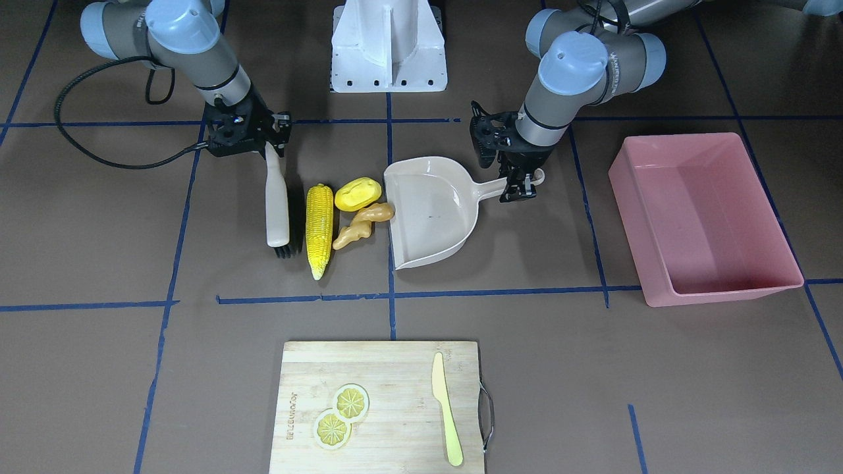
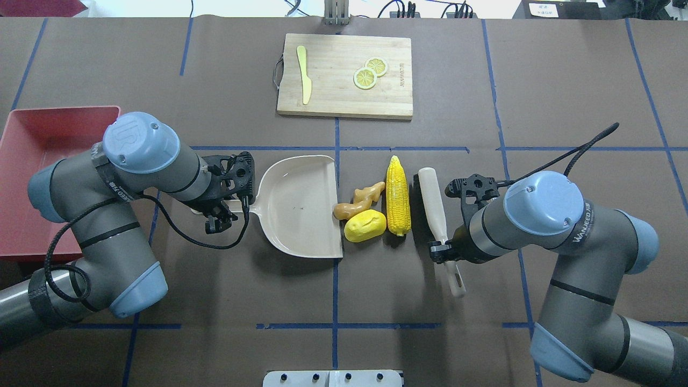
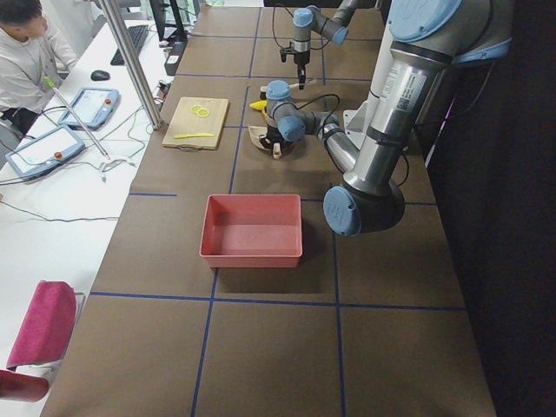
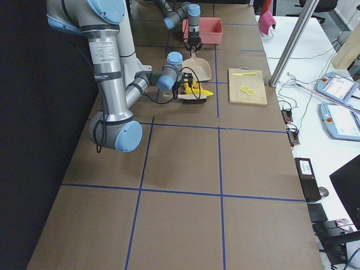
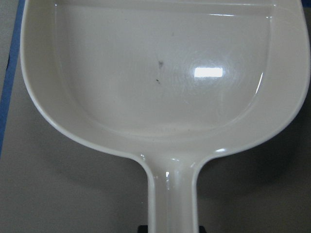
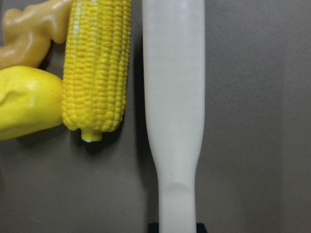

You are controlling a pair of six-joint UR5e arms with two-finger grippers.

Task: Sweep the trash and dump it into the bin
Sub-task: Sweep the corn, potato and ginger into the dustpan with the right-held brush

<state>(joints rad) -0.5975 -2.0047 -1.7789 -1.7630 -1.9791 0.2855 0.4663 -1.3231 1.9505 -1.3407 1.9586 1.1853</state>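
here, in the front-facing view, the right gripper (image 1: 270,145) is clamped on the handle of the brush (image 1: 277,204), whose bristles are mostly hidden beneath it; the corn cob (image 1: 319,227) lies just beside the brush, then the potato lump (image 1: 357,193) and ginger root (image 1: 361,224), both at the open lip of the dustpan (image 1: 431,217). the left gripper (image 1: 520,184) pinches the dustpan's handle. the bin (image 1: 708,217) stands well apart, with a stretch of brown table (image 1: 560,263) between. overhead, the left arm covers part of the bin, and the frame cuts off its outer edge. the side views are too small to judge fingers. each wrist view shows a handle running off the bottom edge, with hardly any finger visible.
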